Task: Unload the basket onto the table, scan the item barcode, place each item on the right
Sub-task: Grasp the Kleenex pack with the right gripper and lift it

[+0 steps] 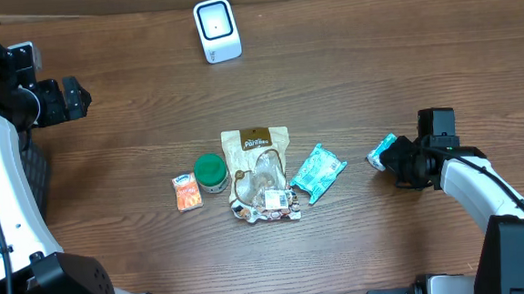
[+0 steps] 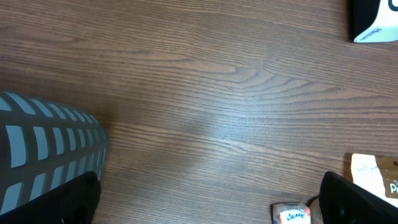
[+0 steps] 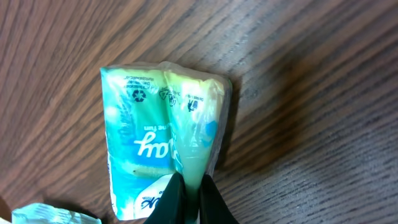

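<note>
Step in hand: lift the teal packet [image 3: 161, 143] slowly, since the pinch sits on a thin edge; then turn its barcode side to the barcode scanner [image 1: 217, 29].
Left end effector [image 1: 78, 96]: spread wide, empty.
Barcode scanner: on the bench [image 1: 374, 49], well apart from the right end effector [image 3: 189, 198], to its left.
Teal packet: flat on the bench, just ahead of the right end effector.
Right end effector: pressed together, pinching the teal packet's near edge.

small teal tissue pack [image 3: 158, 143], crinkly plastic, lying flat over on the right; white scanner [image 1: 217, 29] sits far back, well apart.
</note>
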